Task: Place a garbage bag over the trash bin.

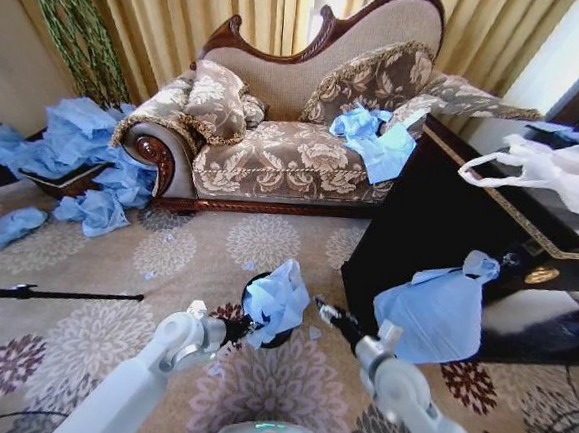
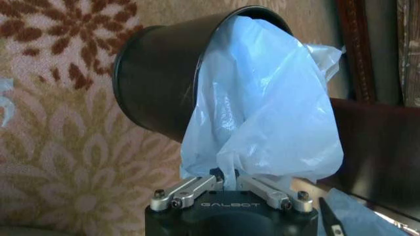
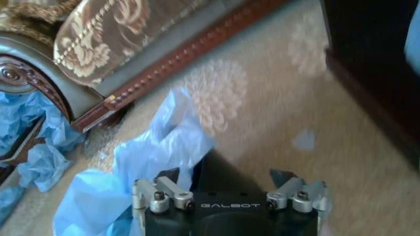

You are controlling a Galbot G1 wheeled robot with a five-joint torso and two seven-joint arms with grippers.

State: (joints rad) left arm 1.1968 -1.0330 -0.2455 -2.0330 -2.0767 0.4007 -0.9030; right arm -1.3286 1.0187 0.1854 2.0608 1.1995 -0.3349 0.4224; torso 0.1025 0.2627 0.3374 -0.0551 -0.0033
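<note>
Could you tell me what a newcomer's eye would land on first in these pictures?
Probably the light blue garbage bag draped over the small black trash bin on the patterned carpet, pinched by the left gripper. Next, the ornate sofa behind, with crumpled blue bags heaped beside it.

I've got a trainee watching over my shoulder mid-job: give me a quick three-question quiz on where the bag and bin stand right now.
1. True or false: the garbage bag lies flat on the carpet, clear of the trash bin.
2. Which gripper pinches the bag's plastic? A) left gripper B) right gripper C) neither
3. Fill in: the right gripper's fingers are ____.

Key
1. False. The bag drapes over one side of the bin's rim and bunches up out of its mouth.
2. A. The left wrist view shows its fingers closed on the bag's lower edge.
3. Open, beside the bag and bin, holding nothing.
</note>
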